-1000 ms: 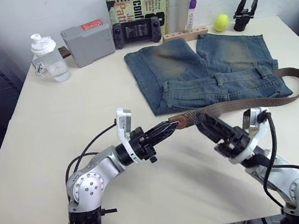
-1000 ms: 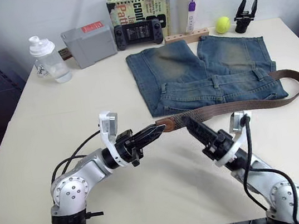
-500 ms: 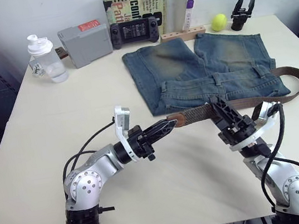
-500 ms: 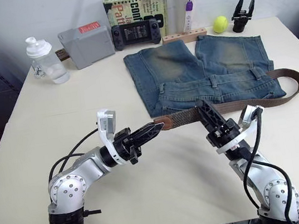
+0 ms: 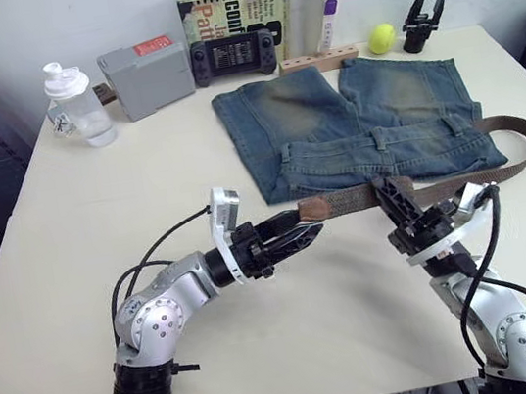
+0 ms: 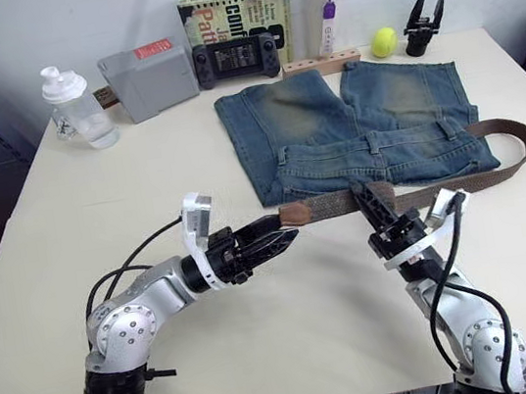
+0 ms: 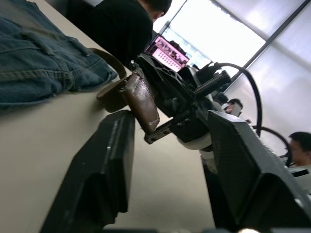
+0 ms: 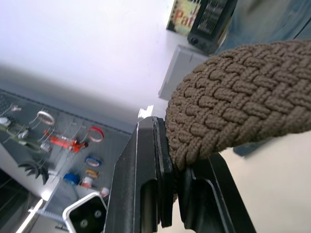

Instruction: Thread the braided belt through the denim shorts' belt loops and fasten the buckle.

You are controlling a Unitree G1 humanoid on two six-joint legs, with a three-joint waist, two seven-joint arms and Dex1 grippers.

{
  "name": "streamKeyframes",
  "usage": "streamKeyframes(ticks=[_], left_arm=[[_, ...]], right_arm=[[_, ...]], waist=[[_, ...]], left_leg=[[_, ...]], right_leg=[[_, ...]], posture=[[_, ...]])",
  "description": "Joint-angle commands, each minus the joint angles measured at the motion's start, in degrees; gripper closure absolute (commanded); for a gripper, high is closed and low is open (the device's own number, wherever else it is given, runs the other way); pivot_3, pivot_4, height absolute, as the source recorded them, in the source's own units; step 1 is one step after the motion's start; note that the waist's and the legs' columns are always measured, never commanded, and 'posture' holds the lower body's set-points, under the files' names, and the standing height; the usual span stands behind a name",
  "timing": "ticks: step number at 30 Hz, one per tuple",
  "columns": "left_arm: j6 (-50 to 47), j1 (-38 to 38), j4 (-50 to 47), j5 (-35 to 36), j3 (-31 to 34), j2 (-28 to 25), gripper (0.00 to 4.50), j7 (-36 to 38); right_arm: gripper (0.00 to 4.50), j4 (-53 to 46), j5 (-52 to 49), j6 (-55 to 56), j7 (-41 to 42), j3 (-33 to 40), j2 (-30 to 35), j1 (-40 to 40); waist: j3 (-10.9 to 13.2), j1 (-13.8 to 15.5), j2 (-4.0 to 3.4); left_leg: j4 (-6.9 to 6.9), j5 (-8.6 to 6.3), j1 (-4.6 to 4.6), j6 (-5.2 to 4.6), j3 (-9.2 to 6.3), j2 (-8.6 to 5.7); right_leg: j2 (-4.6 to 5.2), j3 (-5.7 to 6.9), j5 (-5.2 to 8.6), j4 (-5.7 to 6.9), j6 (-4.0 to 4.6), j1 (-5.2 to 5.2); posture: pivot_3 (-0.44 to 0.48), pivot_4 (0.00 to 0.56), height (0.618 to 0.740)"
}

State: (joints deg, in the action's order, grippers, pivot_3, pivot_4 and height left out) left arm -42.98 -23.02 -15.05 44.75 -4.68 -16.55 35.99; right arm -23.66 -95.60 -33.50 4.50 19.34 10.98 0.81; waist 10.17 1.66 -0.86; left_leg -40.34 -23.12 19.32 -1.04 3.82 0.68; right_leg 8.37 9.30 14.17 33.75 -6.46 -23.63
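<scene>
Belt (image 5: 444,181) — soft, floppy braid lying along the shorts' (image 5: 361,123) waistband — is pinched in your right gripper (image 5: 395,207), while your left gripper (image 5: 306,235) gapes wide beside the stiffer tan tip (image 5: 312,209) — take hold there, I'd say.
</scene>
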Motion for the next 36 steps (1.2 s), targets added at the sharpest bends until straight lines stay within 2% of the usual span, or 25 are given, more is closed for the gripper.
streamKeyframes(ticks=[1, 4, 7, 9, 12, 16, 19, 21, 24, 26, 28, 36], left_arm=[[16.74, -6.6, 12.61, -16.94, -7.67, -3.78, 0.03, 7.28], [34.25, -14.79, 27.67, -31.01, -13.89, -3.65, 0.03, 7.86], [50.07, -23.81, 45.53, -42.66, -17.69, -0.98, 0.03, 2.84], [58.18, -29.96, 57.17, -49.82, -20.19, 1.49, 0.03, -3.54], [66.2, -36.36, 69.92, -58.89, -23.98, 4.26, 0.03, -10.97], [69.53, -41.93, 81.01, -67.55, -28.14, 8.14, 0.03, -18.72], [70.33, -43.67, 84.89, -70.46, -28.85, 9.74, 0.85, -21.13], [69.96, -44.13, 85.92, -71.46, -28.75, 9.98, 1.74, -22.39], [69.84, -44.01, 86.61, -72.42, -28.32, 9.7, 2.64, -22.67], [70.2, -43.68, 86.82, -73.4, -28.23, 9.14, 3.61, -23.07], [70.4, -43.44, 86.82, -74.38, -28.32, 8.33, 4.28, -24.24], [75.68, -41.96, 82.54, -79.24, -29.39, 2.7, 4.28, -33.15]], right_arm=[[4.5, -0.31, -5.18, 1.0, 1.09, 5.68, 2.99, 1.66], [4.5, 0.32, -7.08, 1.25, 1.45, 8.3, 4.86, 2.35], [4.5, 0.66, -7.89, 1.53, 2.23, 9.95, 6.07, 2.56], [4.5, 0.58, -8.17, 1.77, 2.81, 10.7, 6.42, 2.6], [4.5, 0.49, -8.36, 2.1, 3.09, 11.03, 6.64, 2.47], [4.5, 0.41, -8.61, 2.57, 2.97, 11.45, 6.52, 2.04], [4.5, 0.08, -8.77, 3.17, 2.74, 11.6, 6.53, 1.78], [4.5, -0.15, -8.71, 3.44, 2.71, 11.68, 6.53, 1.72], [4.5, -0.4, -9.02, 3.64, 2.53, 11.87, 6.64, 1.78], [4.5, -0.44, -9.16, 3.76, 2.54, 11.93, 6.72, 1.81], [4.5, -0.41, -9.33, 3.86, 2.74, 11.96, 6.79, 1.92], [4.5, 0.52, -9.35, 3.99, 3.49, 11.91, 6.95, 1.52]], waist=[[-0.03, -0.09, -0.04], [-0.03, -0.03, -0.05], [-0.02, 0.05, -0.04], [-0.01, 0.02, -0.02], [0.01, 0.01, 0.01], [0.01, 0.21, 0.06], [0.0, 0.55, 0.07], [0.0, 0.58, 0.07], [0.0, 0.48, 0.07], [0.0, 0.34, 0.07], [-0.01, 0.11, 0.06], [-0.01, -0.52, 0.07]], left_leg=[[0.01, 0.0, 0.0, 0.0, 0.16, -0.01], [0.11, 0.0, 0.02, 0.0, 0.21, -0.02], [0.17, 0.01, 0.03, -0.01, 0.25, -0.01], [0.21, 0.01, 0.02, -0.01, 0.28, 0.0], [0.27, 0.01, 0.02, -0.03, 0.28, 0.0], [0.28, 0.01, 0.03, -0.11, 0.31, 0.0], [0.25, 0.04, 0.01, -0.24, 0.31, -0.05], [0.25, 0.03, 0.01, -0.27, 0.31, -0.06], [0.25, 0.02, 0.01, -0.29, 0.31, -0.04], [0.25, 0.02, 0.01, -0.29, 0.31, -0.04], [0.26, 0.02, -0.02, -0.29, 0.32, -0.03], [0.29, 0.02, -0.09, -0.3, 0.23, 0.03]], right_leg=[[-0.03, 0.0, 0.0, -0.02, 0.0, 0.0], [-0.06, 0.0, 0.0, -0.1, 0.01, -0.01], [-0.07, 0.01, 0.0, -0.16, 0.0, -0.02], [-0.08, -0.01, -0.01, -0.18, -0.02, -0.02], [-0.08, 0.01, -0.03, -0.23, -0.04, -0.02], [-0.04, 0.01, -0.05, -0.24, -0.1, -0.02], [0.07, -0.01, -0.1, -0.25, -0.17, 0.02], [0.09, -0.02, -0.1, -0.24, -0.18, 0.02], [0.1, -0.03, -0.1, -0.23, -0.18, 0.0], [0.1, -0.03, -0.1, -0.23, -0.18, 0.0], [0.1, -0.03, -0.1, -0.22, -0.18, 0.01], [0.1, -0.14, -0.1, -0.18, -0.18, -0.03]], posture=[[0.0, 0.15, 0.722], [0.0, 0.15, 0.722], [0.0, 0.15, 0.722], [0.0, 0.15, 0.722], [0.0, 0.15, 0.722], [0.0, 0.15, 0.722], [0.0, 0.15, 0.722], [0.0, 0.15, 0.722], [0.0, 0.15, 0.722], [0.0, 0.15, 0.722], [0.0, 0.15, 0.722], [0.0, 0.15, 0.722]])
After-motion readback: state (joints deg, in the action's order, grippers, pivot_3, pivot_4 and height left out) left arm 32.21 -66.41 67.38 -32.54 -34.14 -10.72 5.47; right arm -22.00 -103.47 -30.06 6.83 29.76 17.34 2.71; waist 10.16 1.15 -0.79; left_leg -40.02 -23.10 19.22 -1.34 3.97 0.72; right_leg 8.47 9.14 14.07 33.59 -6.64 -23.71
